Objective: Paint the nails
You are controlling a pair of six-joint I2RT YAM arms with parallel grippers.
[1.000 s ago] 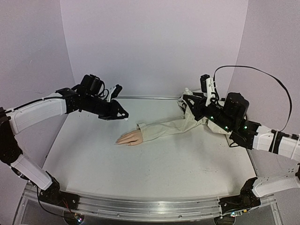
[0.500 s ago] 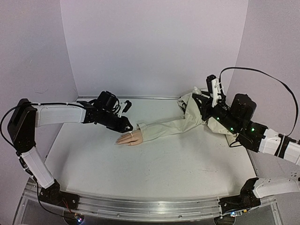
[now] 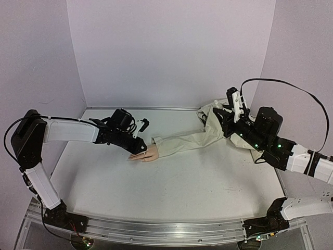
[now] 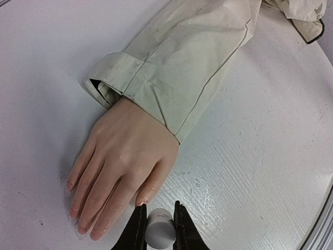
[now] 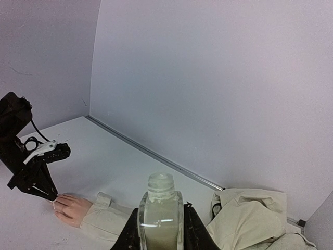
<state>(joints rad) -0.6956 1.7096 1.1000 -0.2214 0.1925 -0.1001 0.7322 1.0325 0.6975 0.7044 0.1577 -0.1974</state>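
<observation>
Both grippers are clamping something: the left gripper is pinching a white cap just beside the thumb, and the right gripper is holding an open bottle aloft, well apart. The nails are lying flat on the table, at the hand's fingertips. Pressing too steeply risks smearing skin or nudging the hand; tilting the bottle risks spilling onto the sleeve.
</observation>
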